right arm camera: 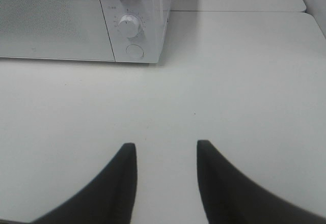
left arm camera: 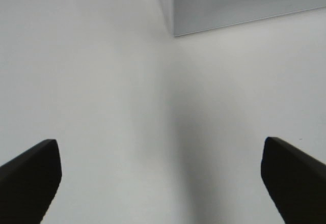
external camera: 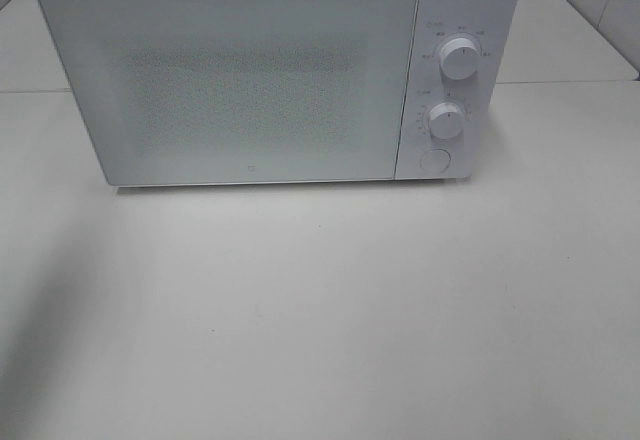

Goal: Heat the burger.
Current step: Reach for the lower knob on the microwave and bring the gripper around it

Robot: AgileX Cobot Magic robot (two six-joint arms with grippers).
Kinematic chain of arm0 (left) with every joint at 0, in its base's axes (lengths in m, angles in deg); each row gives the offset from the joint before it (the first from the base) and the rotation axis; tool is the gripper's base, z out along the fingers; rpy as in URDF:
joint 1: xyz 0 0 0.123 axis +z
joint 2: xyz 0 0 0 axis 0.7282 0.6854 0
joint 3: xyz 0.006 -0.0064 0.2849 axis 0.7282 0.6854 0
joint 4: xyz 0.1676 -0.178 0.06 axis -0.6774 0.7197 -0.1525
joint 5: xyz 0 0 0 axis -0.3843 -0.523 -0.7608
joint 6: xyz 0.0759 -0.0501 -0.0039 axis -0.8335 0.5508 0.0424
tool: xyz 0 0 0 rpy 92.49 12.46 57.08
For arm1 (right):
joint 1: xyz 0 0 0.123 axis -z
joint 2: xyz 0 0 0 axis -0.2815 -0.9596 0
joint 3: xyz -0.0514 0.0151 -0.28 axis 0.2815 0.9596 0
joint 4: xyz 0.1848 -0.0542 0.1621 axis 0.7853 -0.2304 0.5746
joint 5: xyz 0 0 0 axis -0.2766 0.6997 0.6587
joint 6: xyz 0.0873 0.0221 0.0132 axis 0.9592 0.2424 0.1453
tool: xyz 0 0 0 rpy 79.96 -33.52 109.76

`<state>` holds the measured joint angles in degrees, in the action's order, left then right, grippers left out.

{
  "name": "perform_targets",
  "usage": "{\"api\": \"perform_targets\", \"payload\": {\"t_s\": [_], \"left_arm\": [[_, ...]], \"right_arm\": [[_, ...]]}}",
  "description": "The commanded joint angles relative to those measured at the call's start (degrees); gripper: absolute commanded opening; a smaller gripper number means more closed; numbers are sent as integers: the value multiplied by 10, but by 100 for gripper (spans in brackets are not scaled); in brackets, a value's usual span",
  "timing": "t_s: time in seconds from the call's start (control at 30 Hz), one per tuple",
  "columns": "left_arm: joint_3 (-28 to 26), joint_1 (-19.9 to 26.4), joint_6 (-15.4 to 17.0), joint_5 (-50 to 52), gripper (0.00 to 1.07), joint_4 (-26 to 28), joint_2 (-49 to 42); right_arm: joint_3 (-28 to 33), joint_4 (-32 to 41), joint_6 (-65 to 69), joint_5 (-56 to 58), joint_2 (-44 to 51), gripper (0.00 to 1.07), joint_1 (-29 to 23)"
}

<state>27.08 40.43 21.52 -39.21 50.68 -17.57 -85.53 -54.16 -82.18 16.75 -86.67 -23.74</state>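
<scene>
The left gripper [left arm camera: 160, 145] and right gripper [right arm camera: 166, 144] have black tapered fingers [right arm camera: 114, 193].

The left gripper [left arm camera: 160, 145] has its two dark fingers spread wide, with nothing between them, and tips down and forward. The right gripper [right arm camera: 166, 143] carries its fingers much closer together, though there is a clear gap between the curved tips, and it grips nothing. It slants down the same way.
</scene>
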Motion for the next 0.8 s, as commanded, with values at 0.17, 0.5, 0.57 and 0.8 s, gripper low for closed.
{"api": "perform_targets", "payload": {"t_s": [0.17, 0.5, 0.57, 0.8], "left_arm": [[30, 91, -22, -38, 101, 38, -19], [189, 93, -22, -33, 101, 121, -166], [209, 93, -22, -33, 101, 125, -207], [255, 93, -22, -33, 101, 102, -345]], "right_arm": [[2, 1, -7, -3, 14, 42, 3], [2, 1, -7, -3, 14, 42, 3], [2, 1, -7, -3, 14, 42, 3], [2, 1, -7, -3, 14, 42, 3]]}}
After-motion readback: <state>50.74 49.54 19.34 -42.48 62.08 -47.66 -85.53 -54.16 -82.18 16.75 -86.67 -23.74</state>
